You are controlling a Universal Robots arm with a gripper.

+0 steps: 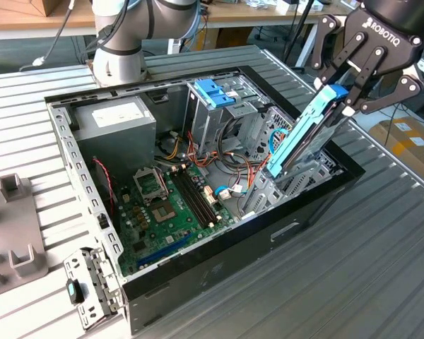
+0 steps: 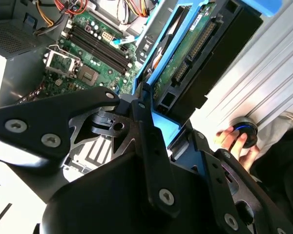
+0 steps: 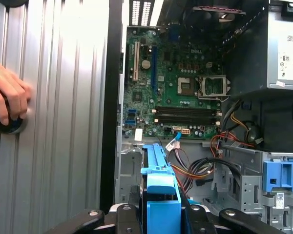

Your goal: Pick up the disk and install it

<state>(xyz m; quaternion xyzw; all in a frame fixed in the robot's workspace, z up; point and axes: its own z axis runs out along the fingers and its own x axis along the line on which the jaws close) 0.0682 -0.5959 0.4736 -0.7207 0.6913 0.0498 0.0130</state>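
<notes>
Black gripper [image 1: 345, 97] clamps the upper end of the disk [image 1: 300, 141], a dark drive in a blue carrier. It is tilted, its lower end inside the case [image 1: 219, 272] at the exterior view's right. Cables [image 1: 249, 171] and a metal cage [image 1: 210, 123] stand just beside it.

Open room is left above the motherboard [image 1: 171, 206] in the middle of the uncovered case [image 1: 219, 265], and flat table [image 1: 389, 247] is left free along the case at the exterior view's right. The far end is blocked by the power supply [image 1: 116, 121] and the upright cage [image 1: 210, 120], with cables [image 1: 234, 168] strung between cage and board. The corner at the exterior view's right is taken up by the tilted disk [image 1: 304, 138] clamped in the gripper [image 1: 345, 99], and a hand [image 3: 7, 95] is laid on the table beside the case.
</notes>
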